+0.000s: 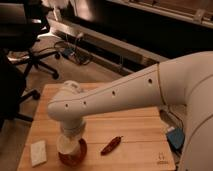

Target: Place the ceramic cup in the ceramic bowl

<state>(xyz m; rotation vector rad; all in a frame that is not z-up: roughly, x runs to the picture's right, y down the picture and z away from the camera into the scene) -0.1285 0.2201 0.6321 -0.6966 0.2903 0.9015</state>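
The off-white ceramic cup [65, 145] hangs under my wrist, held in my gripper [69, 138], which points straight down at the front left of the table. The cup sits within the rim of the reddish-brown ceramic bowl [80, 153], right over its inside. I cannot tell whether the cup's bottom touches the bowl. The cup and the gripper cover the middle and the back of the bowl.
A red chili pepper [111, 145] lies right of the bowl. A flat white block [38, 152] lies to its left near the table's left edge. The wooden table [135, 127] ends close in front. An office chair [22, 55] stands at the back left.
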